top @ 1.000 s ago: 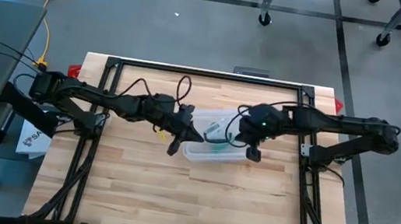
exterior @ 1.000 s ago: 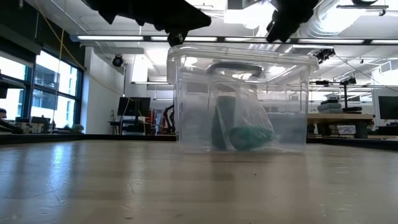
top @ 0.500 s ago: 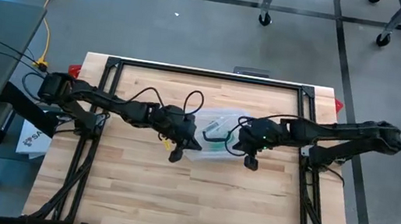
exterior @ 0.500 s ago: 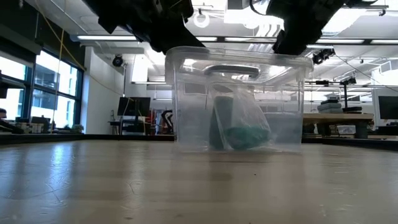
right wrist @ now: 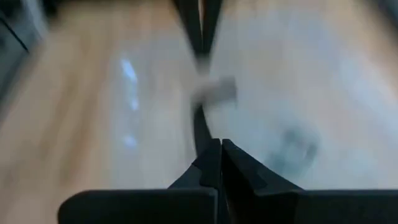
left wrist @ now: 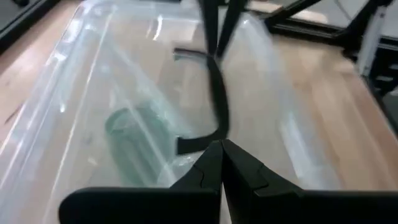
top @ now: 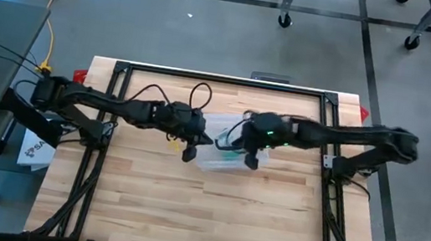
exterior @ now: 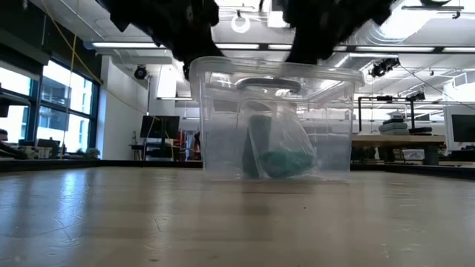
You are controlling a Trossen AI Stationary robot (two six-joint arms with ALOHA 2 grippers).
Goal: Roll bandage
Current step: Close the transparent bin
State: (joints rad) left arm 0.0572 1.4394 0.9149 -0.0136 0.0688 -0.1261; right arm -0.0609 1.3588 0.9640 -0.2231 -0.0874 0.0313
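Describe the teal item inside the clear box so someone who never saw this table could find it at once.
On the wooden table, between the two grippers, stands a clear plastic box with a dark handle on its lid. Inside sits the teal bandage roll wrapped in a clear bag; it is the only coloured thing there.

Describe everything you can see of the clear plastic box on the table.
The clear plastic box is a rectangular see-through container with a lid that carries a dark curved handle. It stands upright, flat on the light wooden table, near its middle. Inside sits a teal bandage roll in a thin clear bag. The shut left tool and the shut right tool hang over its two ends.
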